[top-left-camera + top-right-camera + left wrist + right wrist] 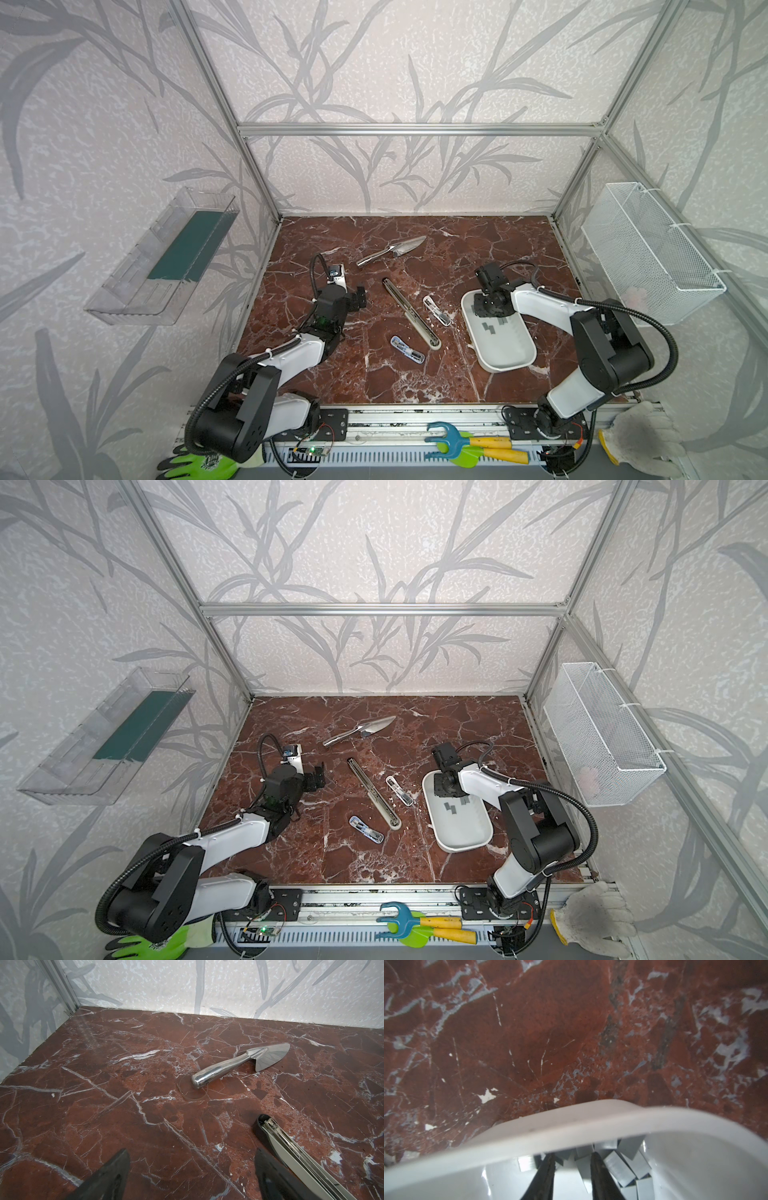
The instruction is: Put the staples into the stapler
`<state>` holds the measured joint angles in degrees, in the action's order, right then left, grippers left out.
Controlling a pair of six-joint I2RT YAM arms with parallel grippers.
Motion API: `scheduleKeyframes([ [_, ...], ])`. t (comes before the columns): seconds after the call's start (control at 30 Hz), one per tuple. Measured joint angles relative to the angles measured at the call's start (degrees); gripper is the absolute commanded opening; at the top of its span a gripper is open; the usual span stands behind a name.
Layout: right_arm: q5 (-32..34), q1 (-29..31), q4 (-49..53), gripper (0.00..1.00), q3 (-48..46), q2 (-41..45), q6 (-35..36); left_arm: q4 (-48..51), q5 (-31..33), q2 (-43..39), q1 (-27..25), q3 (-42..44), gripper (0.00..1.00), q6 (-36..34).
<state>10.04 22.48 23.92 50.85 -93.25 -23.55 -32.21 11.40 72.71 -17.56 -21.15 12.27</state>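
I am poising my right end effector [572, 1155], jaws narrowly spread, astride the staples [616, 1165] in the white tray [571, 1126]; judging them light, stiff, snappable, I am aiming across one strip's long sides.

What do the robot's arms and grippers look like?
Both arms are alike: the left arm and right arm have glossy white links, chunky black joints and a ribbed black cable hose looping alongside, held by white ties. The left gripper and right gripper end in dark, tapering fingers.
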Motion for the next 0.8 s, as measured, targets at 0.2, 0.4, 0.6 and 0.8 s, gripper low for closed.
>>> scheduleKeyframes([
  [0.2, 0.42, -0.04, 0.57, 0.3, 0.0, -0.04, -0.63, 0.0, -0.66, 0.0, 0.0, 0.0, 0.93, 0.0],
  [0.4, 0.46, -0.04, 0.87, 0.3, 0.0, -0.02, -1.07, -0.61, -1.01, -0.44, 0.0, 0.72, 0.93, 0.02],
  [0.6, 0.57, -0.04, 1.38, 0.28, 0.0, -0.02, -1.7, -1.22, -1.18, -1.14, 0.0, 1.29, 0.93, 0.26],
  [0.8, 1.49, -0.15, 1.57, 0.26, -0.04, 0.09, -2.4, -1.49, -1.44, -1.27, 0.0, 1.42, 0.94, 0.33],
])
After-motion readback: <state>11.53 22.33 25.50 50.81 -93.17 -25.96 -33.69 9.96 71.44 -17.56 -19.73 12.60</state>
